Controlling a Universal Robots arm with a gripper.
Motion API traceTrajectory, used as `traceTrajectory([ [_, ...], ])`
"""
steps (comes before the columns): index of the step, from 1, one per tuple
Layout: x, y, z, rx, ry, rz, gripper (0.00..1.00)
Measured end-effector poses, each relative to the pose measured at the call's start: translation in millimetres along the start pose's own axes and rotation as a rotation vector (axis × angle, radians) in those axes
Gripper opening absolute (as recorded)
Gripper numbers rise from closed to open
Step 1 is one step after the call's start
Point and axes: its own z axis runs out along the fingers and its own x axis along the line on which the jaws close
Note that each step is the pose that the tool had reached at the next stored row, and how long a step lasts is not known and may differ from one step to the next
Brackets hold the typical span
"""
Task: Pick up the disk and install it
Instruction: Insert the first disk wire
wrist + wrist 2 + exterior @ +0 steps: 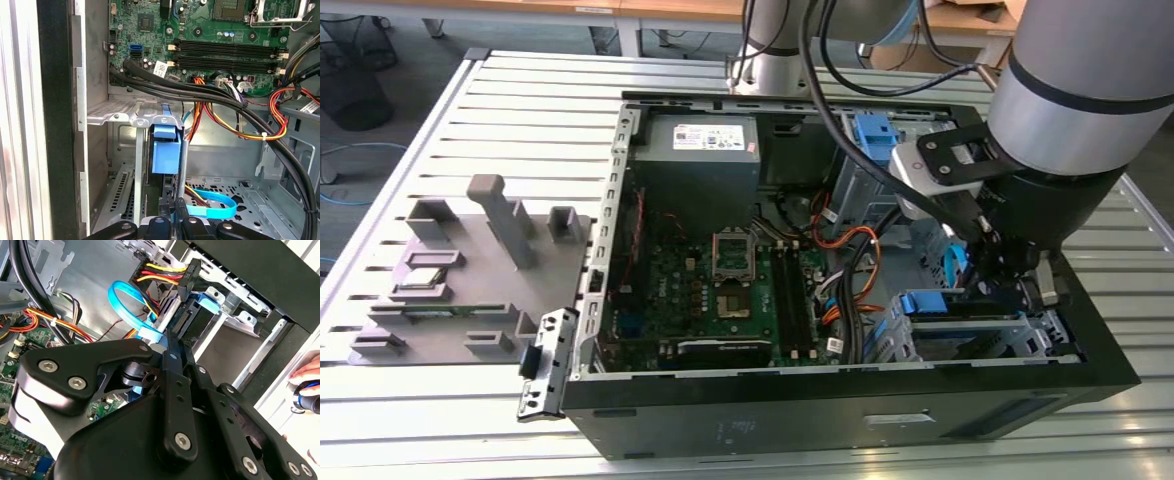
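Observation:
The disk [165,150] stands on edge in the metal drive cage [115,112] at the computer case's front corner, its blue carrier frame facing out. In the exterior view, the disk [958,303] sits low in the cage [1041,335] on the exterior view's right. My gripper [1001,270] reaches down into the case right over it. In both wrist views the gripper [171,222] [167,347] is shut on the disk's [187,315] thin edge.
Black and orange cable bundles [225,107] and a blue flat cable [120,295] run beside the cage. The motherboard [720,290] and grey power supply [698,140] fill the case. Grey fixtures [454,270] stand on the slatted table. A hand [305,375] holds a black device with a blue ring outside the case.

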Motion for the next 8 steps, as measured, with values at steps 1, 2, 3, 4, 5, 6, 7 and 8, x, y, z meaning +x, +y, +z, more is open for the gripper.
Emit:
traceTrajectory([
  [1,-0.1,0.1,0.0,0.0000,0.0000,0.000,0.16],
  [2,-0.1,0.2,-0.1,0.0000,0.0000,0.000,0.16],
  [3,-0.1,0.4,-0.1,0.0002,0.0000,0.000,0.16],
  [4,-0.1,0.7,-0.2,0.0005,0.0001,0.000,0.16],
  [5,-0.1,1.0,-0.2,0.0008,0.0001,0.000,0.16],
  [6,-0.2,1.3,-0.2,0.0012,0.0000,0.000,0.16],
  [7,-0.2,1.5,-0.1,0.0019,0.0000,0.000,0.16],
  [8,-0.3,1.6,0.1,0.0032,0.0001,0.000,0.16],
])
